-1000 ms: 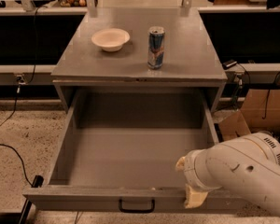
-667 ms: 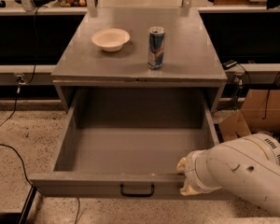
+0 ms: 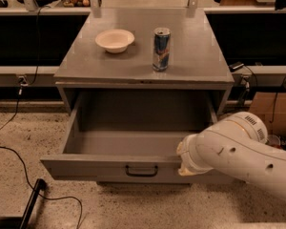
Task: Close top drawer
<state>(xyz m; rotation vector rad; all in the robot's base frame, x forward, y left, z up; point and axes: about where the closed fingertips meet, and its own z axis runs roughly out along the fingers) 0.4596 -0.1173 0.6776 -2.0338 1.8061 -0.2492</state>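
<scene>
Lab: cables (image 3: 5, 148) on speckled floor (image 3: 33, 135); gripper (image 3: 185, 164) at top drawer (image 3: 88, 168) front

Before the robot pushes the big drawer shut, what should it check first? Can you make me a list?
1. Top drawer open and needing a push: ok, it sticks far out.
2. Nothing poking up inside the drawer: ok, only its grey bottom shows.
3. Pincer in place: ok, it sits at the drawer front's upper edge, right of the handle.
4. Pincer really pressing the wood: cannot tell, the arm hides the contact.
5. Can and bowl safe: ok, both stand on the cabinet top, back from its front edge.
</scene>
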